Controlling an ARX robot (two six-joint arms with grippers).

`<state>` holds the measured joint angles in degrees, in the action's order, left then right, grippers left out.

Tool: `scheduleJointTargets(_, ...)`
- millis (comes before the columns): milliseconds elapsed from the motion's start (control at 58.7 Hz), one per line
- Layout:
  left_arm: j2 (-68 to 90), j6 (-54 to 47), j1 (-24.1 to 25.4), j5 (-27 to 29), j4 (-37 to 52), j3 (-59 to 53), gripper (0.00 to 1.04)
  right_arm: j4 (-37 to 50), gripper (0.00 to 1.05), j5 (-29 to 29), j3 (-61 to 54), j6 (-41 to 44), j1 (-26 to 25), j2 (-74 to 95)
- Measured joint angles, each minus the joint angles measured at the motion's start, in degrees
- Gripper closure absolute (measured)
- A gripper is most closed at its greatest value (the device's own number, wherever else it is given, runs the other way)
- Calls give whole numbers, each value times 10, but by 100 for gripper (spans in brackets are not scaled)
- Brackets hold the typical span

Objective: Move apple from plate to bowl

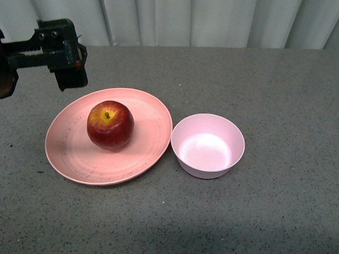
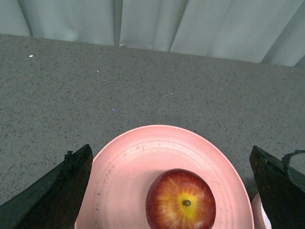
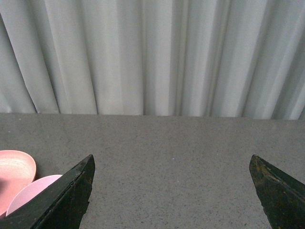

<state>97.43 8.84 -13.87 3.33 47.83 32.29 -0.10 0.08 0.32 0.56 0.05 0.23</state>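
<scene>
1. Left gripper [image 2: 169, 151]: jaws spread wide, holding nothing, hovering above the far-left edge of the plate [image 1: 151, 156].
2. Apple [image 1: 110, 125]: on the plate, slightly left of centre, stem up, clear of the jaws.
3. Bowl [image 1: 208, 171]: upright, just right of the plate, rims nearly touching.
4. Right gripper [image 3: 171, 160]: jaws wide apart, holding nothing, above the grey table [image 1: 274, 212].

Grey table [image 1: 280, 77] (speckled): plate [image 1: 75, 156], bowl [image 1: 208, 149]

Staged lab setup: grey speckled tabletop [image 1: 286, 212], pale curtain backdrop [image 1: 209, 15]
</scene>
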Motion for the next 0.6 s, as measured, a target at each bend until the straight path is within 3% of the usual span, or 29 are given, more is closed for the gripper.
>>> scheduleJointTargets(153, 41, -3, -9, 7, -21, 33, 7, 0, 9, -2, 0, 0, 0, 0)
scheduleJointTargets(170, 171, -12, -34, -6, -105, 113, 7, 0, 9, -2, 0, 0, 0, 0)
scheduleJointTargets(528, 202, -17, -42, -3, -107, 111, 7, 0, 9, -2, 0, 0, 0, 0)
scheduleJointTargets(562, 202, -18, -42, -4, -107, 111, 8, 0, 9, -2, 0, 0, 0, 0)
scheduleJointTargets(596, 202, -21, -42, -3, -107, 111, 17, 0, 9, -2, 0, 0, 0, 0)
